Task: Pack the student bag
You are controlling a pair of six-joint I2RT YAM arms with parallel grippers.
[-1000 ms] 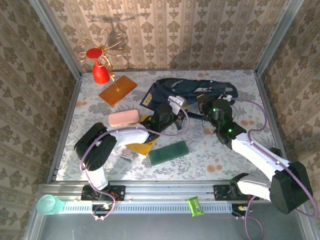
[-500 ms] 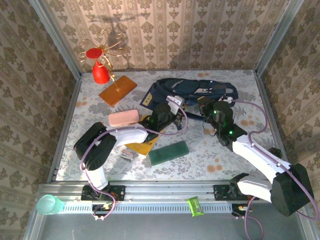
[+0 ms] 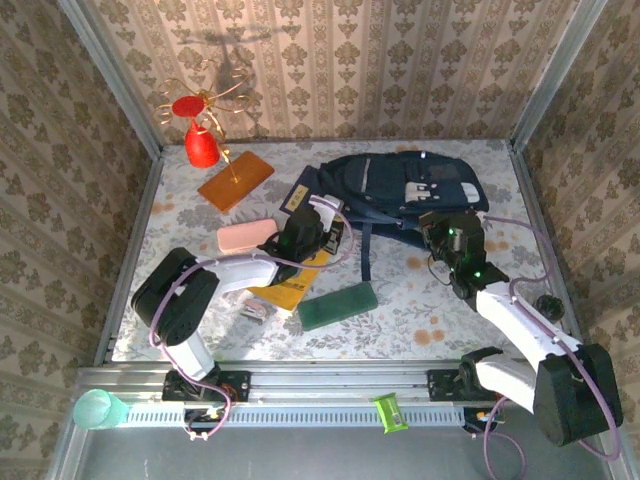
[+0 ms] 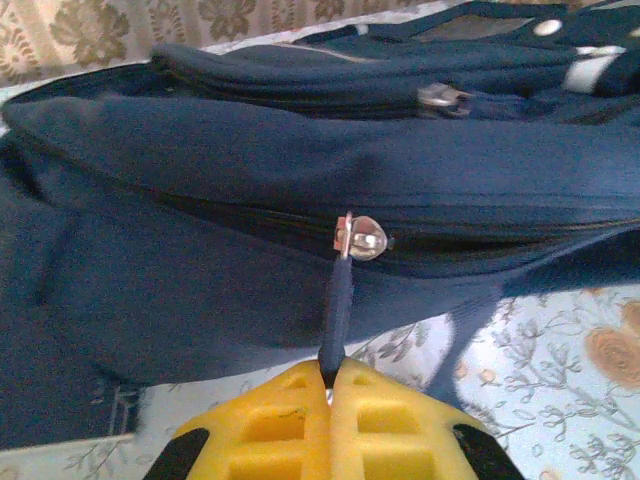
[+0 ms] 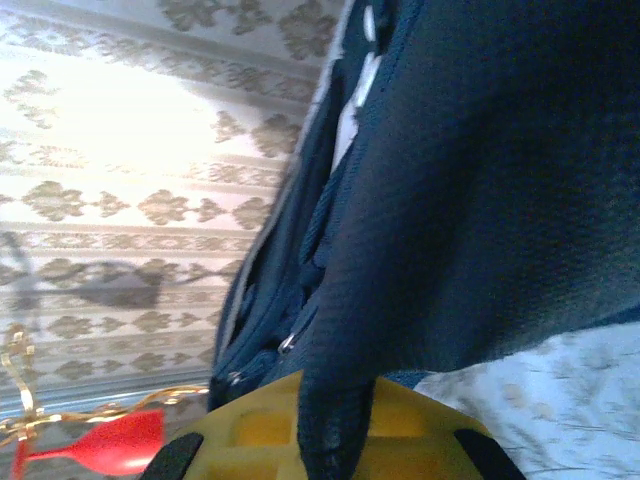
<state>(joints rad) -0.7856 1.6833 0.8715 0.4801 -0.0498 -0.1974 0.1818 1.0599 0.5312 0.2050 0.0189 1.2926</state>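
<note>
The student bag, dark navy with white patches, lies at the back middle of the table with its front pockets facing up. My left gripper is at the bag's left edge. In the left wrist view this gripper is shut on the navy zipper pull cord, which hangs taut from the silver slider on a partly open zip. My right gripper is at the bag's near edge. In the right wrist view it is shut on a fold of the bag's fabric.
A navy booklet lies beside the bag's left end. A pink case, a yellow booklet and a green box lie near the left arm. An orange book and a gold wire stand with a red glass sit at the back left.
The left gripper has closed on the zipper pull and drawn left. The right gripper has pulled the fabric toward the near side. The bag has turned from a flattened heap to front-up.
</note>
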